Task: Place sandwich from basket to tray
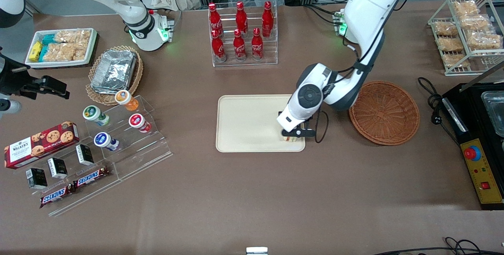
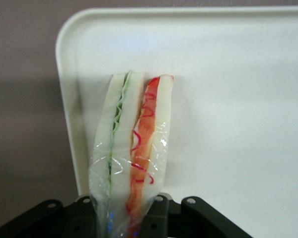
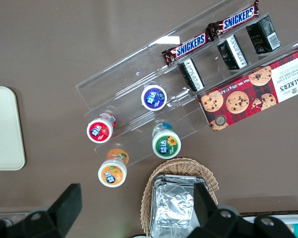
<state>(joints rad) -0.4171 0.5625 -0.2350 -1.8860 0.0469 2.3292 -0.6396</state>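
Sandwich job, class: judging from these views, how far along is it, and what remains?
Done: the basket is empty and the sandwich is over the tray, near its corner. In hand: the gripper is shut on the sandwich, low over the tray. Left: opening the fingers and lifting away.

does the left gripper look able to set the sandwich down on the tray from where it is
Probably yes: the gripper, shut on the sandwich, is already low over the tray near its corner, with bare tray surface beneath and nothing in the way.

Gripper (image 1: 291,135) over sandwich (image 1: 290,139) on tray (image 1: 244,123)
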